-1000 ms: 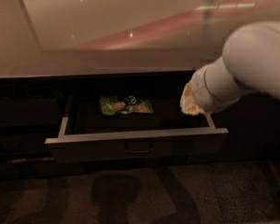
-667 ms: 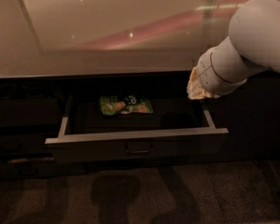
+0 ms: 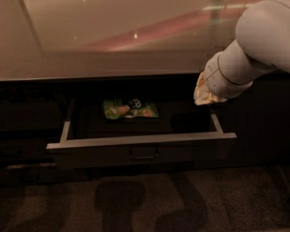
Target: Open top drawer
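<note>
The top drawer (image 3: 96, 154) stands pulled out below the countertop. It has a dark front, a small loop handle (image 3: 144, 153) at centre and a lighter grey top rim (image 3: 140, 140). A green snack bag (image 3: 130, 109) lies on its floor towards the back. My gripper (image 3: 203, 94) is at the tip of the white arm (image 3: 251, 52). It hangs above the drawer's right rear corner, apart from the drawer and handle. Most of the gripper is hidden behind the arm's wrist.
A glossy beige countertop (image 3: 111, 33) spans the top of the view above the drawer. Dark cabinet fronts (image 3: 24, 124) flank the drawer on both sides. Carpeted floor (image 3: 135, 202) lies in front, with shadows on it.
The arm with the gripper has drawn back to the right, away from the drawer's right side. The drawer stays pulled out, and the snack bag has not moved.
</note>
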You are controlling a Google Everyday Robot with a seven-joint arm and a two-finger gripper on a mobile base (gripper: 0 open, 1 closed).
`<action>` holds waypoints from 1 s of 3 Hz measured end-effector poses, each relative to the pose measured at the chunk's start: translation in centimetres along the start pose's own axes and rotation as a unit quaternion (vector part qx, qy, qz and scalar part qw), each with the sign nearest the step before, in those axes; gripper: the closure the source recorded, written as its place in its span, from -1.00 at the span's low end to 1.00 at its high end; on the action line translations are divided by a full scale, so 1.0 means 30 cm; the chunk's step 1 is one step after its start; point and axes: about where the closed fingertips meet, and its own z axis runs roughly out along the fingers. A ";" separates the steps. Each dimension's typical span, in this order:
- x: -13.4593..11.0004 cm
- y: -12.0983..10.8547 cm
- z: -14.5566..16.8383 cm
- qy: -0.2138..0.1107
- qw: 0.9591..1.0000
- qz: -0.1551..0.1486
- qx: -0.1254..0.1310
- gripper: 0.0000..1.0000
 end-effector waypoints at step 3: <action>0.117 0.186 0.436 -0.069 0.988 0.044 -0.133 1.00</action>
